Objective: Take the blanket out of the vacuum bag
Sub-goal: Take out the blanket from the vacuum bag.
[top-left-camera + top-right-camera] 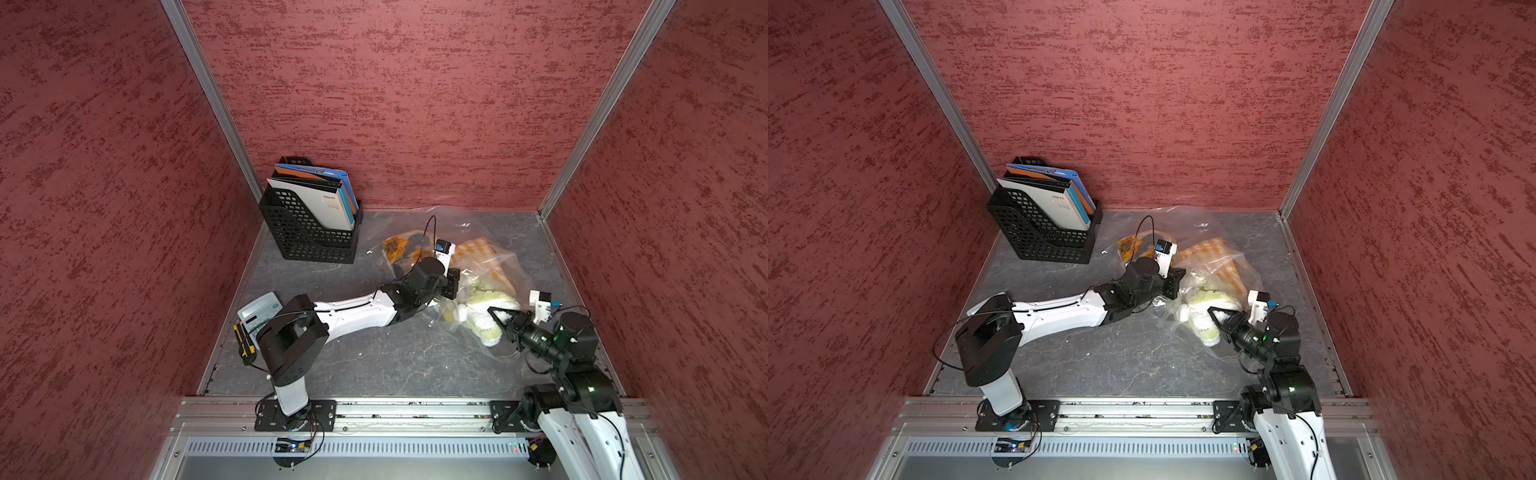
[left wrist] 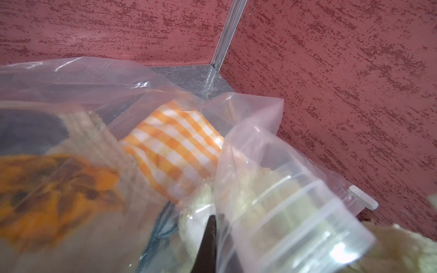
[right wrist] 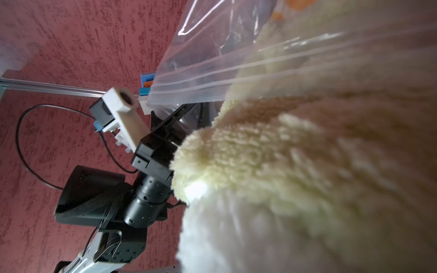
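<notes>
The clear vacuum bag (image 1: 469, 224) lies crumpled at the back right of the table, seen in both top views (image 1: 1183, 220). A fluffy cream and pale green blanket (image 1: 486, 328) sticks out of its near end. My left gripper (image 1: 455, 284) is shut on the bag's plastic near the mouth; in the left wrist view the film (image 2: 248, 165) is pinched at the black finger (image 2: 209, 238). My right gripper (image 1: 494, 313) is shut on the blanket, whose fleece (image 3: 283, 165) fills the right wrist view and hides the jaws. The zip strip (image 3: 236, 78) crosses above it. A white slider clip (image 2: 363, 197) sits on the bag's edge.
An orange checked cloth (image 1: 482, 249) and an orange and black patterned fabric (image 1: 395, 245) lie inside the bag. A black mesh file holder (image 1: 309, 224) with folders stands at the back left. A calculator (image 1: 259, 309) and a yellow-black tool (image 1: 245, 340) lie by the left wall. Red walls enclose three sides.
</notes>
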